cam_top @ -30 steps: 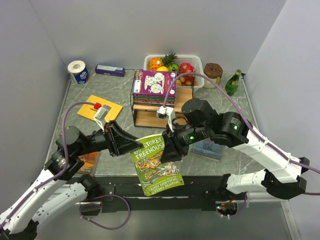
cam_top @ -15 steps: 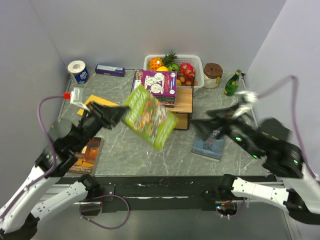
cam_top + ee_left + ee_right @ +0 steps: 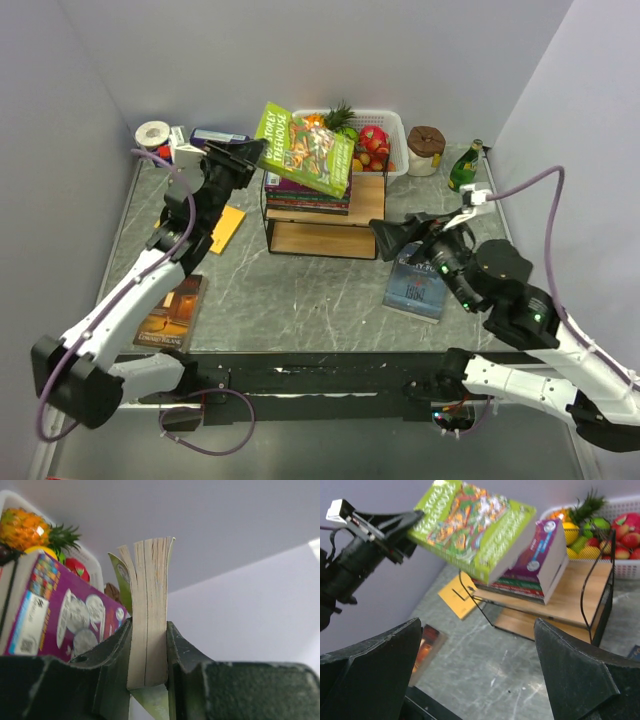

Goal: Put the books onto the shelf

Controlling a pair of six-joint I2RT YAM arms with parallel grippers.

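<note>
The grey marbled table (image 3: 300,300) lies under both arms. The shelf (image 3: 368,200) stands at its far middle, below and to the right of the left gripper (image 3: 258,158) and just ahead and to the left of the right gripper (image 3: 390,235). A white fruit basket (image 3: 396,116) sits behind the shelf, farther from both grippers.

On the shelf's top board, at its left end, is a stack of books (image 3: 305,197) with a purple book (image 3: 542,542) on top, directly under what the left gripper carries. That is the green Treehouse book (image 3: 305,150). The left gripper is clamped on one edge of it, a finger against each cover. The book reaches out to the right of the gripper. It is tilted and held in the air above the stack, and I cannot tell whether its low edge touches the purple book.

The right gripper's fingers stand wide apart and hold nothing. A dark blue book (image 3: 418,285) lies flat on the table below it, on the near side. A brown book (image 3: 175,312) lies flat near the table's front left, well below and on the near side of the left gripper. A thin yellow folder (image 3: 228,228) lies on the table under the left arm, nearer that gripper than the brown book.
</note>
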